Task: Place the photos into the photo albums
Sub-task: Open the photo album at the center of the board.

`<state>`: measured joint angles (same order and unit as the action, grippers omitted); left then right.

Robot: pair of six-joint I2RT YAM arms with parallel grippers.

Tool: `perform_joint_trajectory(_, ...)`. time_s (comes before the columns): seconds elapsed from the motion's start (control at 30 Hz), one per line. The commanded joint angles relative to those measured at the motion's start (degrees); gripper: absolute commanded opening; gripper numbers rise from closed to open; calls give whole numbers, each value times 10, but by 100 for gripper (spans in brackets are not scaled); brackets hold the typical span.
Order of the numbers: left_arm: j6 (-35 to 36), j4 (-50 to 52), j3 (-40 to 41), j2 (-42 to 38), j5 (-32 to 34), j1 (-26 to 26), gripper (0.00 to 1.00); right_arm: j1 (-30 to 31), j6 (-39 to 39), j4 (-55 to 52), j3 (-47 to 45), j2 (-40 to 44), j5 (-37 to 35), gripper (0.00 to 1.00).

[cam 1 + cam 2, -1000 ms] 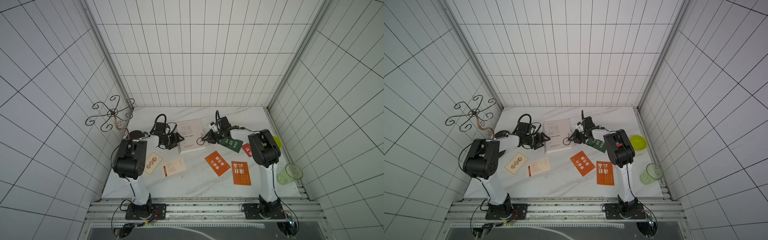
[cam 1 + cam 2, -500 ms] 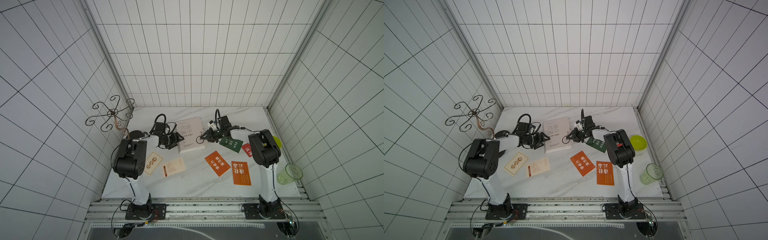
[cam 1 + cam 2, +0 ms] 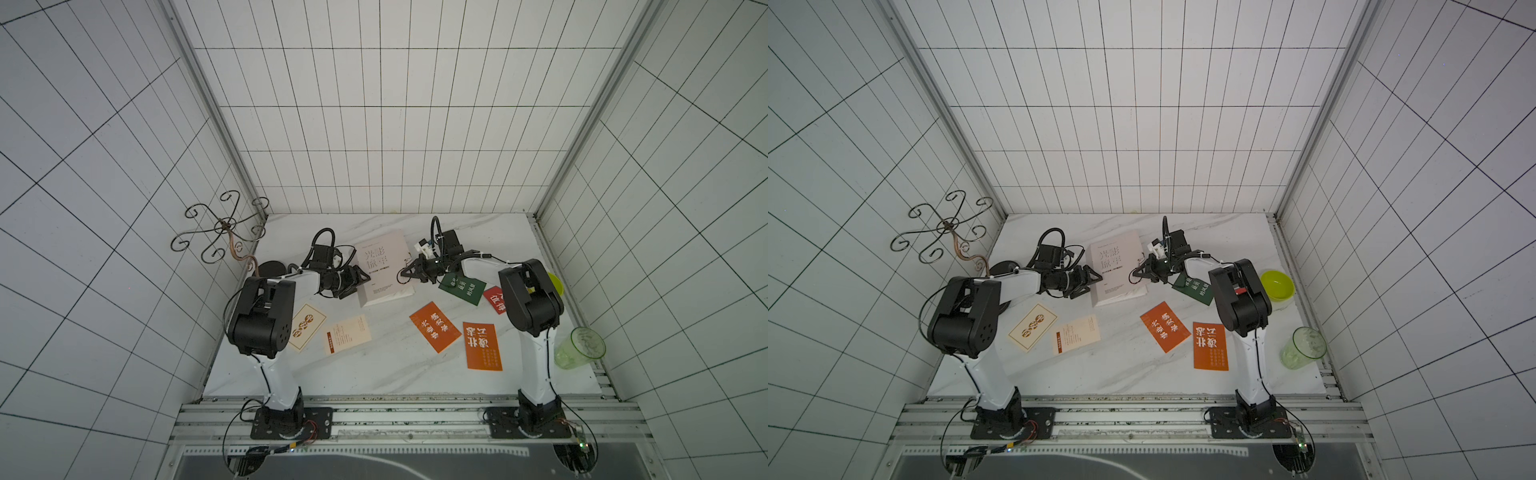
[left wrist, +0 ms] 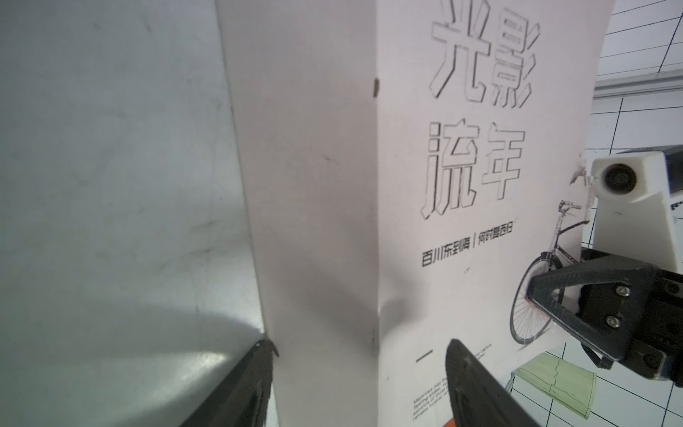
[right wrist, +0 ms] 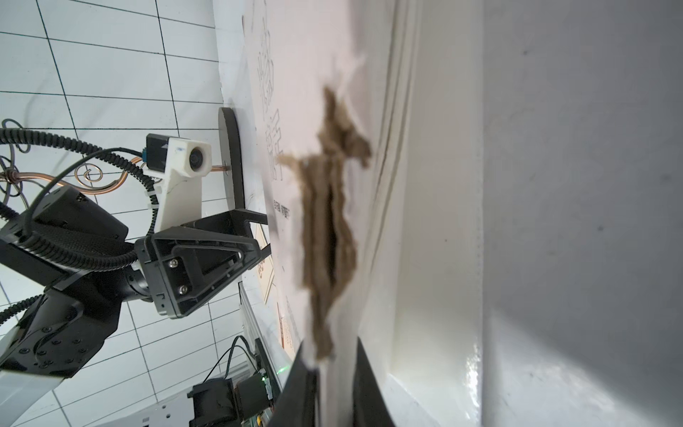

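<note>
Album (image 3: 384, 268) lies slightly open on the marble surface (image 3: 374, 370), toward the back, cover up w/ big grey characters and the bicycle drawing (image 4: 528, 307) showing. Left tool (image 3: 360, 284) sits at the spine side, jaws spread wide. One finger (image 4: 247, 392) is low at the spine's foot and the other finger (image 4: 469, 388) is over the cover, so it straddles the spine. Whether they actually press on it, can't tell from here.

Right tool (image 3: 403, 275) comes in from the opposite side, the page edge. The wrist view shows its jaws nearly together, pinching the cover's edge right by a torn brown patch (image 5: 327, 222).

Six photos lie loose on the surface:
- Dark green card (image 3: 462, 286) is just beside the right wrist.
- Red card (image 3: 493, 299) is next to it, partly hidden behind the right arm.
- Orange card (image 3: 435, 326) and second orange card (image 3: 482, 345) lie nearer the front.
- Cream card (image 3: 347, 333) lies front-centre.
- Patterned cream card (image 3: 306, 327) is just beside the left arm.

Also there: clear green cup (image 3: 582, 347) front right, yellow-green bowl (image 3: 1277, 284) behind the right arm, wire stand (image 3: 224, 226) at far left.
</note>
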<state>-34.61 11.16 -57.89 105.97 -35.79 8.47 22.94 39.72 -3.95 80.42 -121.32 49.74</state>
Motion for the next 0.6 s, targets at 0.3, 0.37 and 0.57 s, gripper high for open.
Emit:
perform_joint_trajectory(0.3,91,65,-27,-95,129,30,72,4,-96,-142,90,59,-162,1)
perform_joint_trajectory(0.37,114,67,-27,-120,170,49,72,5,-99,-161,96,68,-191,1)
perform_joint_trajectory(0.57,188,44,-8,-197,297,119,72,11,-73,-199,135,89,-244,0)
